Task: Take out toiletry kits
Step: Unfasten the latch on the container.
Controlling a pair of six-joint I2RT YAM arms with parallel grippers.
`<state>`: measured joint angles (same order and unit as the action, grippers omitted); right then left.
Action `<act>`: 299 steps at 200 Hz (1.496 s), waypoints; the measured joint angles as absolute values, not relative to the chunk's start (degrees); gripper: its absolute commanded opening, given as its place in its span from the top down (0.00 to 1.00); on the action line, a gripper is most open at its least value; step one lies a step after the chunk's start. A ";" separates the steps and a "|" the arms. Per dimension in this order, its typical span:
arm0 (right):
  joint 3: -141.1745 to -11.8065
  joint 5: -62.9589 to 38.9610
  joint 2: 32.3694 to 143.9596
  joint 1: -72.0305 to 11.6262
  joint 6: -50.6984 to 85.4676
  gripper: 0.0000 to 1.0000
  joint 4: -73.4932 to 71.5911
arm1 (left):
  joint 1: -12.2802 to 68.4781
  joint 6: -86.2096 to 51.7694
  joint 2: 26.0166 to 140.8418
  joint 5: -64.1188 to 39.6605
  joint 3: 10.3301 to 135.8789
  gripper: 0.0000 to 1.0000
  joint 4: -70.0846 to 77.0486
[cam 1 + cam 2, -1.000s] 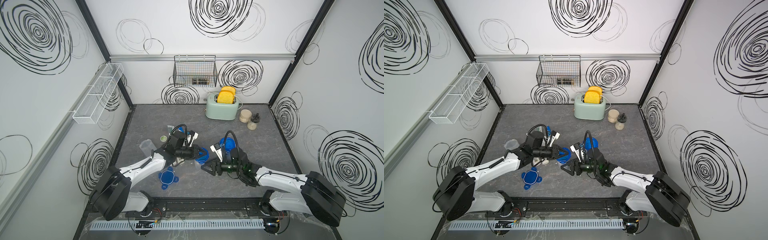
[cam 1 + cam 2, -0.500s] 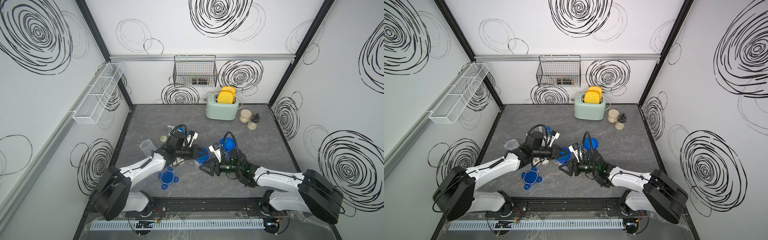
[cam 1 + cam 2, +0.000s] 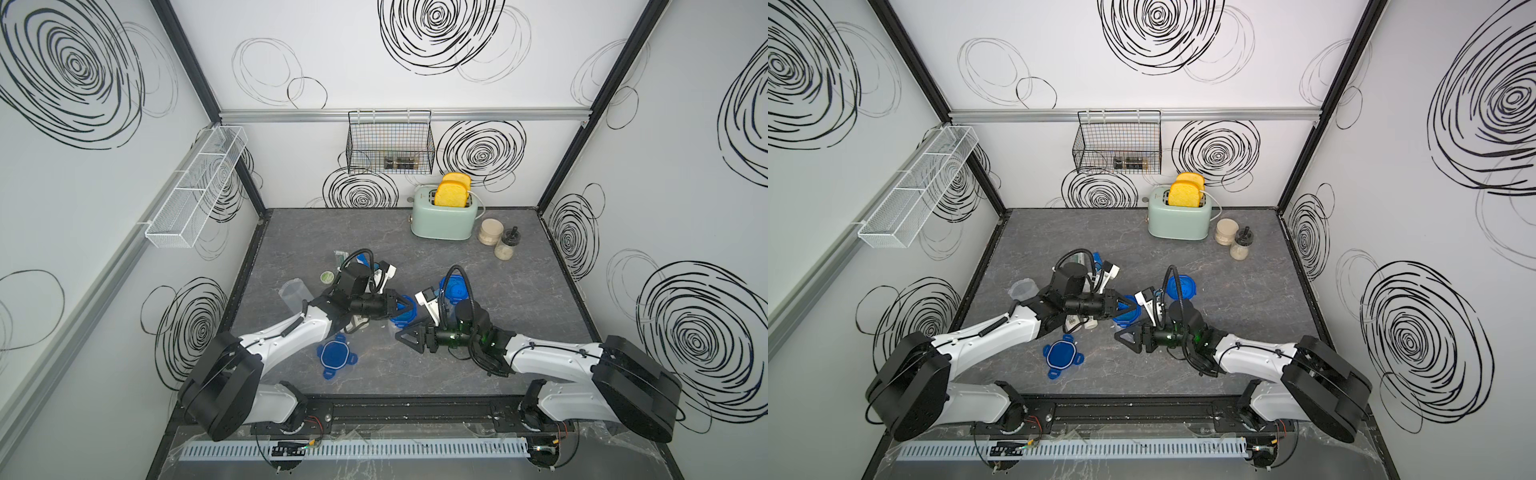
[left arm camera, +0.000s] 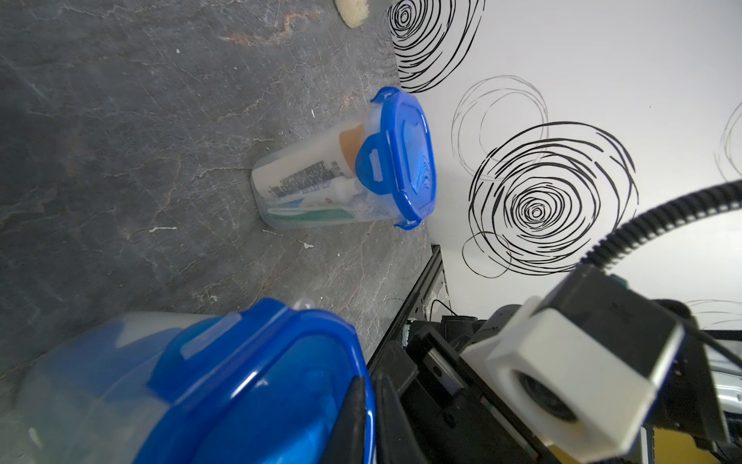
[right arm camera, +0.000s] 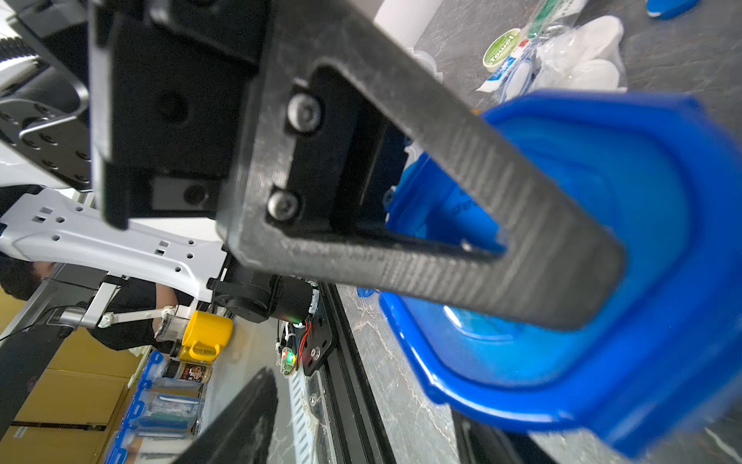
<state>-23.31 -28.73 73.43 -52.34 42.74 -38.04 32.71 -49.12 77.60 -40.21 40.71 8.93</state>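
I have the left gripper (image 3: pixel 411 307) almost shut, its fingers (image 4: pixel 355 401) pinching the rim of the blue lid (image 4: pixel 249 381) on the middle jar (image 3: pixel 399 322), which stands mid-table (image 3: pixel 519 311). What that jar holds I cannot tell through its blurred wall. My right gripper (image 3: pixel 405 338) sits just in front of the same jar, jaws apart with nothing between them, close to the lid's near edge. One kit (image 4: pixel 305 180) is sealed inside the far jar (image 3: pixel 457 291), upright just behind my right wrist with its own blue lid clipped on. Pieces of another kit lie out on the table behind and beneath my left arm: the tin (image 3: pixel 327 276) and the sachet (image 3: pixel 340 255) beyond the wrist, and a bottle (image 3: pixel 1077 321) under the forearm. The empty jar (image 3: pixel 293 291) stands beside that forearm toward the left wall, and the loose lid (image 3: pixel 334 355) lies flat in front of the arm.
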 measured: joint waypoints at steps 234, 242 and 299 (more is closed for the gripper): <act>-19.27 -15.03 73.82 -57.82 55.75 0.27 -48.40 | 32.67 -50.52 78.00 -40.25 38.13 0.91 14.61; -19.27 -14.81 74.04 -58.08 56.55 0.27 -49.39 | 32.67 -50.54 78.00 -40.23 38.11 0.92 14.72; -19.00 -14.13 78.13 -58.74 60.25 0.28 -55.07 | 32.56 -50.68 77.97 -40.49 37.56 0.92 15.77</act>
<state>-19.00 -14.13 78.13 -58.74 60.25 -55.07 32.56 -50.68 77.97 -40.49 37.56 15.77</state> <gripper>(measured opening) 0.724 0.081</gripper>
